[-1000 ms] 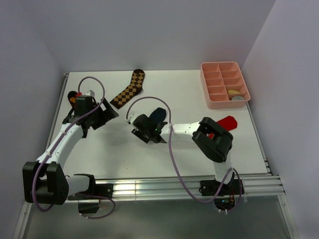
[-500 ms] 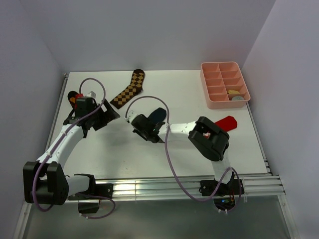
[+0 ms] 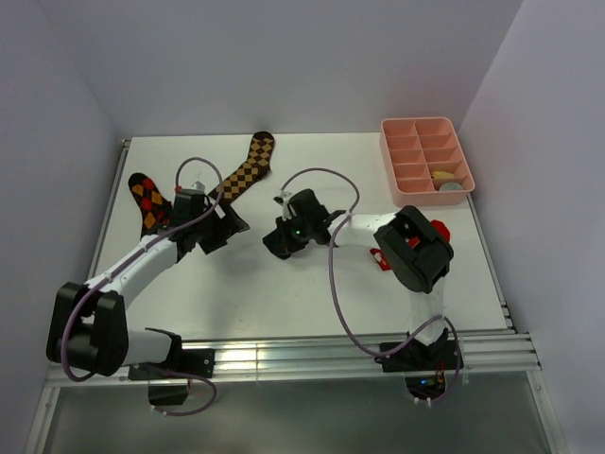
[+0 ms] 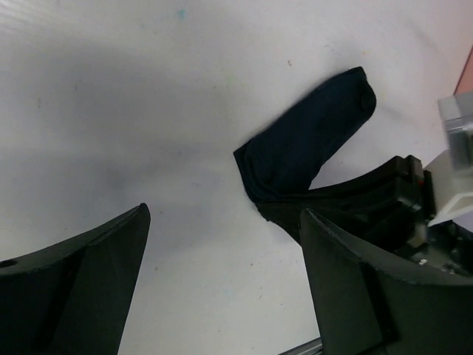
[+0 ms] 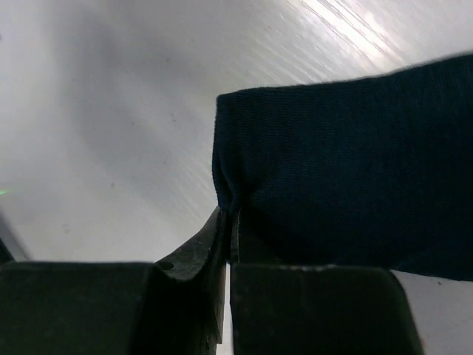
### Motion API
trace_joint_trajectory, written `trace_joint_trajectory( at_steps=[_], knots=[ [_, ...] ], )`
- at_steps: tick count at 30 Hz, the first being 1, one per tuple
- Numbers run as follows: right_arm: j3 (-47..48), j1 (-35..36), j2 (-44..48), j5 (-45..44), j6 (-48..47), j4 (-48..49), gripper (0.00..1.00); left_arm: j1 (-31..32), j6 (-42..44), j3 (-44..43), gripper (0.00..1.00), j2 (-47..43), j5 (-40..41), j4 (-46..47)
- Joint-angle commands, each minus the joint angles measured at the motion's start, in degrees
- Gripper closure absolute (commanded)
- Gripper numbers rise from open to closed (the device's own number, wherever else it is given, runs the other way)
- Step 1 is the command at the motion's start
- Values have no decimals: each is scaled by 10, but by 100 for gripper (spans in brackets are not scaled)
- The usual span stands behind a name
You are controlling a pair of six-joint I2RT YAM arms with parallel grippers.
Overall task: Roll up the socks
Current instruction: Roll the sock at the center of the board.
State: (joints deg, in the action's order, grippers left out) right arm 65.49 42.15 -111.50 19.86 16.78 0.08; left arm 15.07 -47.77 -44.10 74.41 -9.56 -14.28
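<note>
Tabletop (image 3: 284,293): white, walled on the left, far and right sides.
Left arm (image 3: 142,260): reaches from the near left toward the middle.
Right arm (image 3: 416,255): rises at the near right, with its forearm running left to the middle.
Tray (image 3: 416,121): pink, split into compartments, at the far right corner.
Checkered sock (image 3: 248,170): brown, long, lying flat at the far edge, left of centre.
Argyle sock (image 3: 146,194): dark with red and orange diamonds, at the far left, just beside the left arm.
Red sock (image 3: 438,229): on the right side, mostly hidden behind the right arm.
Navy sock (image 4: 307,144): short and plain, lying on the middle of the tabletop, with one end caught in the right claw.
Right claw (image 5: 230,222): closed tight, pinching a fold at the edge of the navy sock.
Left claw (image 4: 222,288): spread wide and holding nothing, just left of the navy sock, with its fingers clear of the cloth.
</note>
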Motion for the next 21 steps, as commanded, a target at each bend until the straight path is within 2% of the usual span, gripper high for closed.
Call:
trace_joint_trajectory(
  at_steps=[1,5,12,19,21],
  knots=[
    [-33,-37,11,164,112,97,100,28,-54,6,13,27,42,48],
    [-56,-77,-9,239,184,166,100,67,-79,-2,16,64,62,70],
    [-86,-109,-56,297,279,264,100,111,-119,-27,22,141,82,101],
    [-81,-116,-57,274,245,223,100,130,-163,-34,29,190,86,136],
    [-82,-115,-57,270,240,219,100,134,-167,-38,34,200,93,137]
  ],
)
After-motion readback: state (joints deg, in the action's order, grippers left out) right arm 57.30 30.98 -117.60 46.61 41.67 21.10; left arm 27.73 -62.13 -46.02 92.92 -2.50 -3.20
